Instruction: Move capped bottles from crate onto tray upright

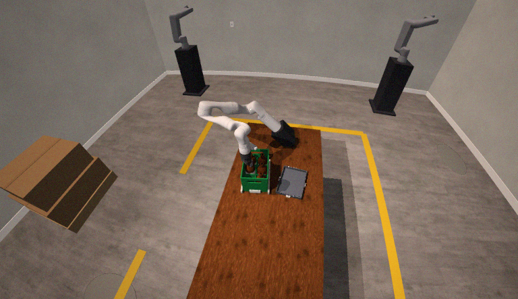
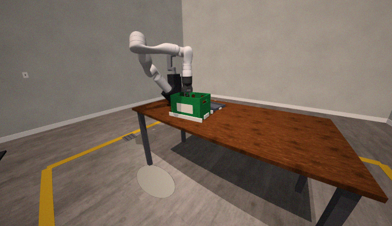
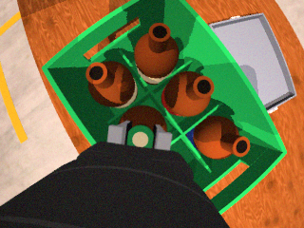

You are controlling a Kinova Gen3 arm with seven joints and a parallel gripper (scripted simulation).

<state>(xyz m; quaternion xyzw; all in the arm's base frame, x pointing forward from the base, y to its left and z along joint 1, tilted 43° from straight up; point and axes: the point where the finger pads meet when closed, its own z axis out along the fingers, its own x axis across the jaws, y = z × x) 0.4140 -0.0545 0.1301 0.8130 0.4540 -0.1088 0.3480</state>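
A green crate (image 1: 253, 183) (image 2: 194, 108) (image 3: 250, 91) stands on the wooden table and holds several brown bottles. In the wrist view my gripper (image 3: 142, 131) (image 1: 249, 162) (image 2: 186, 92) reaches straight down into the crate and is shut on the neck of a capped bottle (image 3: 141, 117), whose pale cap shows between the fingers. The other bottles (image 3: 155, 53) (image 3: 108, 83) (image 3: 189, 93) (image 3: 222, 137) show open dark mouths and stand in their compartments. The grey tray (image 1: 292, 181) (image 2: 216, 105) (image 3: 256, 57) lies flat beside the crate and holds nothing.
The table (image 1: 263, 238) (image 2: 274, 134) stretches long toward the near side. The arm's black base (image 1: 284, 135) sits at the table's far end behind the crate. Cardboard boxes (image 1: 53, 179) stand off to the left of the table.
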